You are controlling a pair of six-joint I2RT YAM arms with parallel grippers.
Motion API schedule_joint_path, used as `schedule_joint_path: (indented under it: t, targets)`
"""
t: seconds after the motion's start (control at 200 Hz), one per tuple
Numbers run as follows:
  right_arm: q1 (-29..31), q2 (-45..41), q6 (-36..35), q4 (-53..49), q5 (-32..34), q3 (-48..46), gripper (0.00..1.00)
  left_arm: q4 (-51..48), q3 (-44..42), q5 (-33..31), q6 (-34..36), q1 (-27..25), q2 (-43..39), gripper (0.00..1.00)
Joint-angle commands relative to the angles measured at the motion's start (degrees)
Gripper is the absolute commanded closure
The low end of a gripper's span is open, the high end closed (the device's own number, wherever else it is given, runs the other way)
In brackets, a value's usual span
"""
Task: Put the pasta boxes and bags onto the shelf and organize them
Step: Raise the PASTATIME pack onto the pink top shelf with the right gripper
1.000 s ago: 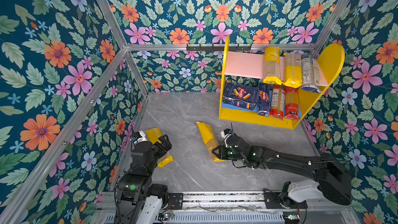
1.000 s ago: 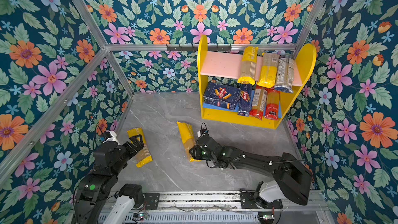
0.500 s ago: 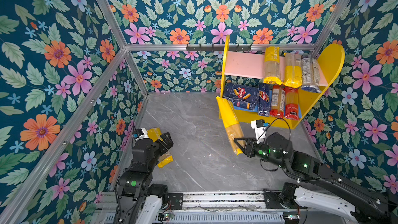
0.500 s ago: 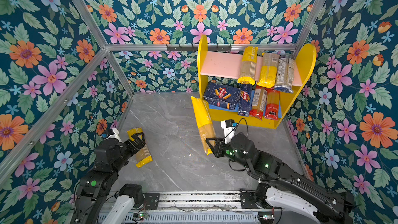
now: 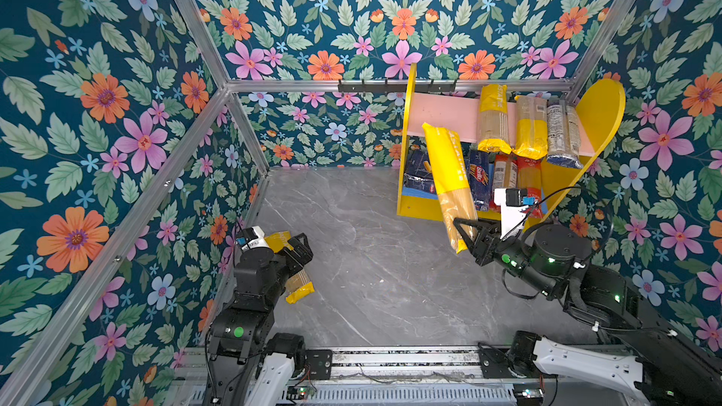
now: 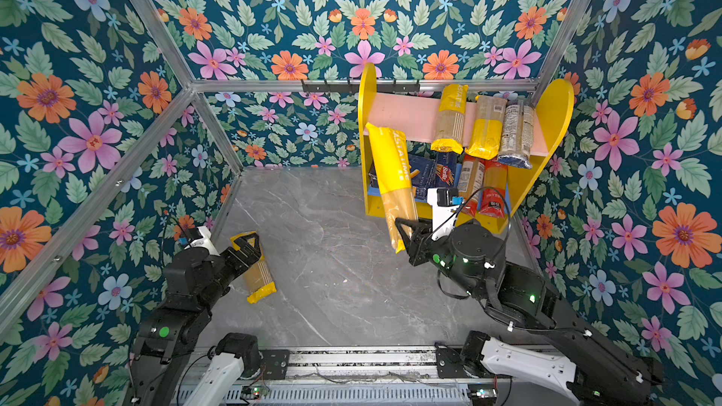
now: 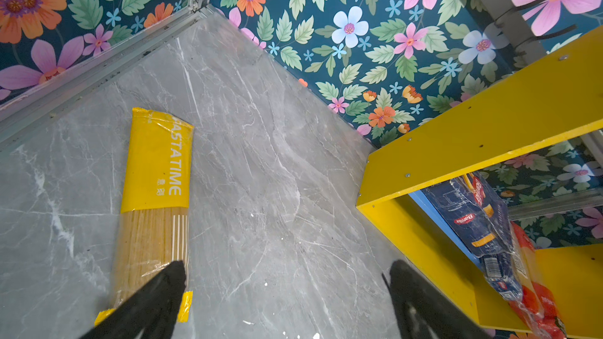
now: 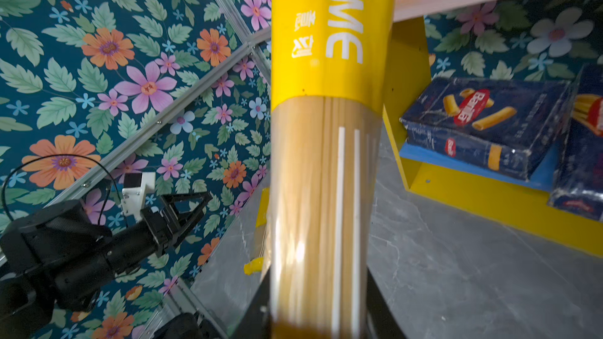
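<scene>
PASTATIME on floor bag; TIME on held bag; Barilla on blue box.

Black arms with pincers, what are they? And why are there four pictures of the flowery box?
They are two robot arms, each ending in a gripper: a pincer with two fingers. Two pictures come from two cameras high above, looking down at everything. The other two come from small cameras on the arms' wrists, so they see up close. The right gripper is shut on a long yellow spaghetti bag, held up in front of the shelf. The left gripper is open over another spaghetti bag lying on the grey table. The shelf holds more bags on both boards and blue pasta boxes on the lower one.
</scene>
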Motion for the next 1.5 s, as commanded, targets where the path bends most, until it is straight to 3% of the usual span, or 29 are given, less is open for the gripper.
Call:
schedule_joint_path:
  t: [0.0, 0.27, 0.475, 0.65, 0.975, 1.495]
  targets:
    - [0.07, 2.55, -10.54, 8.71, 9.11, 5.04, 1.0, 0.72, 0.79, -0.94, 1.11, 0.05, -0.07, 0.01]
    - [-2.06, 13.9, -27.73, 22.02, 21.76, 17.13, 1.0, 0.69, 1.09, -1.82, 1.6, 0.01, 0.1, 0.01]
    - [-17.52, 23.6, -18.48, 15.55, 15.22, 27.29, 1.0, 1.13, 0.38, -2.6, 2.11, 0.01, 0.18, 0.01]
    - [-23.94, 33.22, -17.05, 12.51, 11.08, 36.9, 1.0, 0.86, 0.98, -4.46, 3.26, 0.02, 0.4, 0.01]
    - [-25.99, 50.48, -17.3, 4.31, 11.08, 56.49, 1.0, 0.65, 0.7, -5.13, 3.27, 0.04, 0.53, 0.01]
    - [-28.64, 54.31, -11.31, -3.31, 11.38, 58.64, 1.0, 0.5, -0.06, -5.47, 3.49, 0.04, -0.17, 0.01]
